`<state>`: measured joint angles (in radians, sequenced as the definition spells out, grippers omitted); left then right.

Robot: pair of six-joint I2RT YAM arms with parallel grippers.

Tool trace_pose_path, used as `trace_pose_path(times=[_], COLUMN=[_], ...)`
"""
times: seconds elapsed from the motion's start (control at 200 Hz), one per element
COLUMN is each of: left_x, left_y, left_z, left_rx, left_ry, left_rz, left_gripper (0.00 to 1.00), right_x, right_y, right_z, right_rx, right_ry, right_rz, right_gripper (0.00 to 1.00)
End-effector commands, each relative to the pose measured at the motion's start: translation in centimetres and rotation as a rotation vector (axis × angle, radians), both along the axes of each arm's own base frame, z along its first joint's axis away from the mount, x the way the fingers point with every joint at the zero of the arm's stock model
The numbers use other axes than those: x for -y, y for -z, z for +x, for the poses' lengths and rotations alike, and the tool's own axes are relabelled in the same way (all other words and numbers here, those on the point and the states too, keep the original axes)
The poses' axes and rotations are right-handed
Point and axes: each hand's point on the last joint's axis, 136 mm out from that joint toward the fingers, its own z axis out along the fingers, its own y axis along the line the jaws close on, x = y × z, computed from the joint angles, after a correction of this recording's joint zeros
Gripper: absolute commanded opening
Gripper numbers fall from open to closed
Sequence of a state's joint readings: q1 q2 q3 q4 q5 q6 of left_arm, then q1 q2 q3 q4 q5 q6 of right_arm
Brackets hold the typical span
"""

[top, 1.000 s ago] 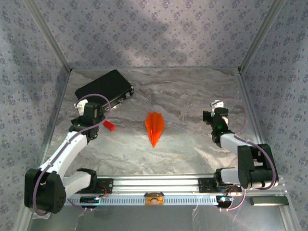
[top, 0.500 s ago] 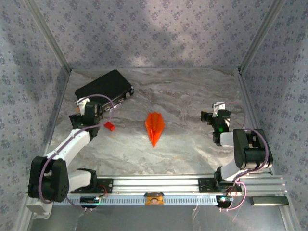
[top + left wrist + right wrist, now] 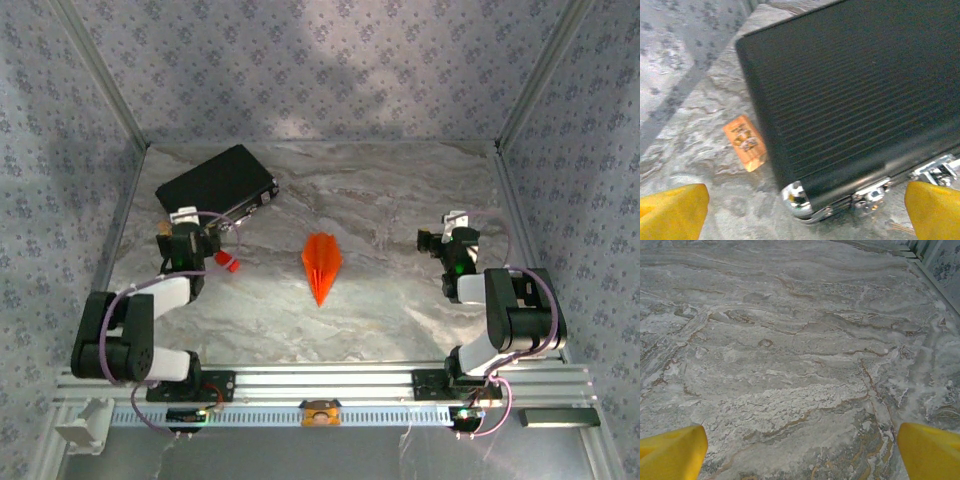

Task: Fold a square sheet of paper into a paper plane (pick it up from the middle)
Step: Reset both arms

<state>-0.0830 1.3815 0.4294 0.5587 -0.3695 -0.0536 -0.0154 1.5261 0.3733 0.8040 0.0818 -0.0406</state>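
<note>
Left gripper (image 3: 186, 228) stood jaws apart, empty | right gripper (image 3: 452, 232) likewise | paper plane (image 3: 321, 265) lay about midway between them, long axis near-to-far, nose nearward.

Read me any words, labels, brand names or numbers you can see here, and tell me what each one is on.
Nothing can be read as text.
Small orange rectangular tag, lying on the marble table beside the black ribbed case: dark print, too blurred to read.
Black ribbed case: no label or brand visible.
Folded orange paper plane: plain, no writing.
</note>
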Motion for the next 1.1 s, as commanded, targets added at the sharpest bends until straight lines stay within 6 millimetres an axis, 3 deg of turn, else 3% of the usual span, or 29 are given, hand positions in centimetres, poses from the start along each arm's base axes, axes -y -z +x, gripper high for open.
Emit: trace_pose_path(times=[0.0, 0.07, 0.14, 0.275, 0.375, 1.094], left_x=[0.7, 0.2, 0.9, 0.9, -0.1, 0.0], left_y=[-1.7, -0.7, 0.5, 1.0, 0.9, 0.9], left_z=[1.3, 1.0, 0.8, 1.7, 2.1, 2.1], left_rx=[0.122, 0.144, 0.157, 0.112, 0.100, 0.098], left_ry=[0.080, 0.084, 0.142, 0.138, 0.081, 0.083], left_rz=[-0.034, -0.070, -0.078, -0.085, -0.085, -0.086], left_gripper=[1.00, 1.00, 1.00, 1.00, 1.00, 1.00], right_x=[0.3, 0.3, 0.3, 0.3, 0.3, 0.3], right_y=[-1.0, -0.9, -1.0, -0.9, -1.0, -0.9], right_z=[0.6, 0.6, 0.6, 0.6, 0.6, 0.6], right_rx=[0.031, 0.028, 0.029, 0.028, 0.030, 0.028], right_ry=[0.017, 0.016, 0.017, 0.017, 0.016, 0.016], right_rz=[0.014, 0.014, 0.014, 0.014, 0.014, 0.014], right_gripper=[0.99, 0.99, 0.99, 0.99, 0.99, 0.99])
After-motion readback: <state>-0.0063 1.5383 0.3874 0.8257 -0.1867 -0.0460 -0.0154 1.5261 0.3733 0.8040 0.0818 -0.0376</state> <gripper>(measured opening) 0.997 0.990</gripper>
